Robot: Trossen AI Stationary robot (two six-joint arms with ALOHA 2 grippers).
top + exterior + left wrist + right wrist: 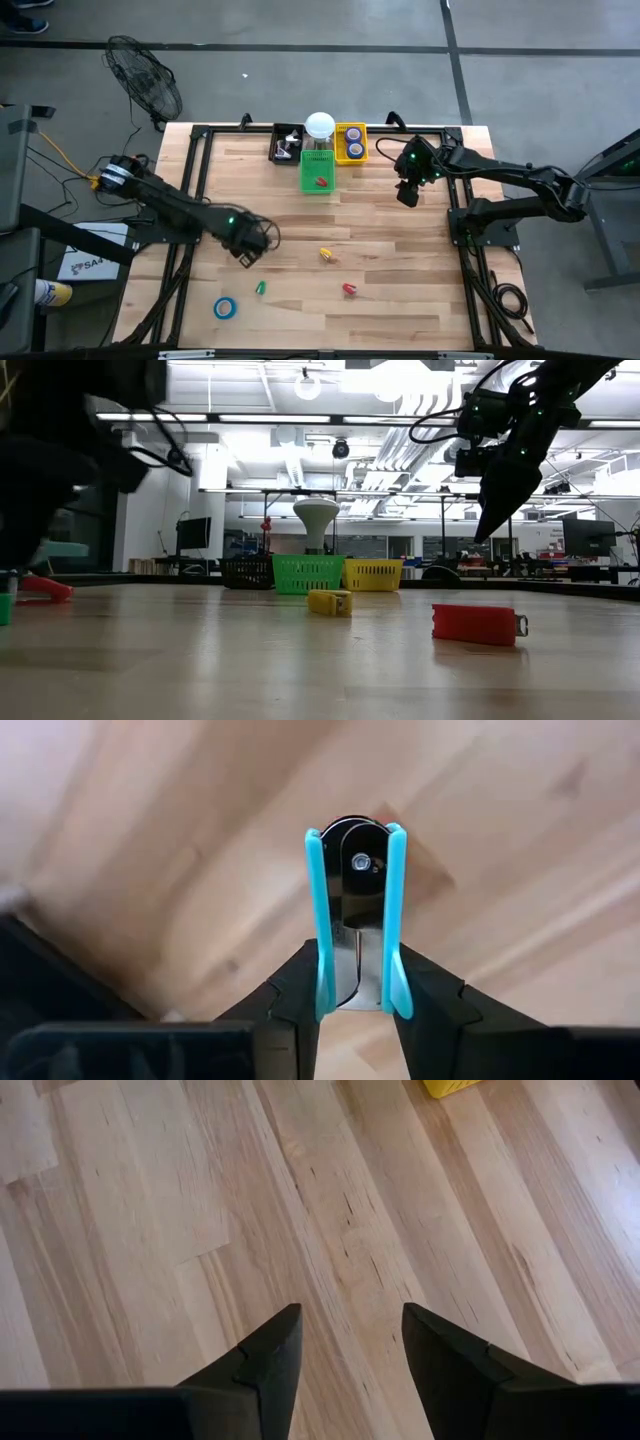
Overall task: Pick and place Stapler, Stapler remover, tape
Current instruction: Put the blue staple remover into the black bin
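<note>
Left gripper [358,1005] clamped on blue staple remover [357,910], lifted at table's 8 o'clock, likely bound for black basket [285,143] at 12; right gripper [350,1340] hangs apart and empty near 2 o'clock

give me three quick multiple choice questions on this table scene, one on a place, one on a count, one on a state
1. Where does the blue tape roll lie?
A. in the yellow basket
B. on the table near its front left corner
C. in the right pincer

2. How many baskets stand in the row at the far edge?
A. three
B. one
C. five

3. What is the left pincer doing?
A. hanging empty
B. gripping a blue-handled staple remover
C. pressing a basket

Answers:
1 B, it sits on bare wood.
2 A, black, green and yellow.
3 B, the left wrist view shows it pinched between the fingers.
</note>
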